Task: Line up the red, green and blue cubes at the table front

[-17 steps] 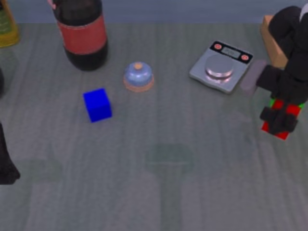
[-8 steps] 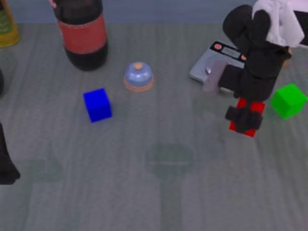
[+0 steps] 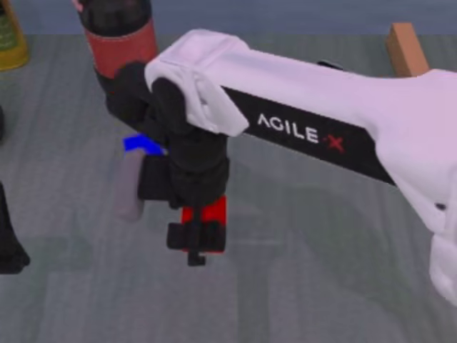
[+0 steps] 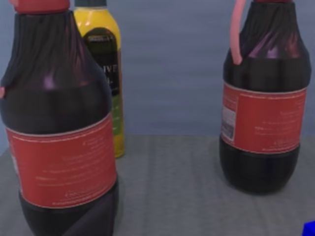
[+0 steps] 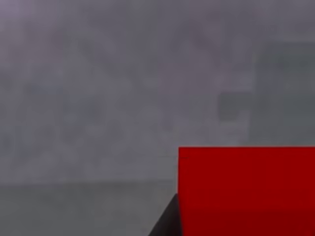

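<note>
Right gripper [image 3: 194, 241] reaching across to table [image 3: 321, 286] centre-left, clenched on red cube [image 3: 207, 212]. Blue cube [image 3: 141, 143] just far-left of it, mostly hidden under arm. Left gripper [image 3: 8, 246] parked at left edge, fingers unclear.

"AGILE X" stands in white letters on the right arm [image 3: 314, 132]; bottle labels are unreadable.

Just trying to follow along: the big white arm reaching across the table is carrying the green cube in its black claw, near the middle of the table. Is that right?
Not quite. The cube in the right gripper is the red cube, not a green one. The top view shows red between the black fingers, and the right wrist view shows the same red block close up. The rest holds: the white arm reaches across to about mid-table.
</note>
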You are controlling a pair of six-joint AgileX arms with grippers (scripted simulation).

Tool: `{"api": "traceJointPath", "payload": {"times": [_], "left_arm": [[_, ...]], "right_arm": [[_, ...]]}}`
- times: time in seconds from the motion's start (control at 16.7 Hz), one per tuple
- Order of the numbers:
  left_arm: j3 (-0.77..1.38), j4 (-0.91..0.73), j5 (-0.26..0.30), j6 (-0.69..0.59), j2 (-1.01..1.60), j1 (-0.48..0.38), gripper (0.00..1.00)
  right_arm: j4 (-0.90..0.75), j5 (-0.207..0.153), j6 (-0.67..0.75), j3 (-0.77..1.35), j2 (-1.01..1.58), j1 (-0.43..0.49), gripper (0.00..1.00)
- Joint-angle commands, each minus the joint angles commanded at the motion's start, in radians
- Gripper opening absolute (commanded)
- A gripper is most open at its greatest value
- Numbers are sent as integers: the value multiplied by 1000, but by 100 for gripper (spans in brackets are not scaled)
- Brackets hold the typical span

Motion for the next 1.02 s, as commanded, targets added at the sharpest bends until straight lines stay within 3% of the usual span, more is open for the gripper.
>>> {"api": "traceJointPath", "payload": {"times": [0.18,0.48,1.02], "left_arm": [[0,0,0,0,0,0,100],[0,0,0,0,0,0,100],[0,0,0,0,0,0,100]], "right_arm": [[-28,3,22,67,31,66,0],[-24,2,24,64,27,65,0],[224,4,24,-151,65,70,0]]}}
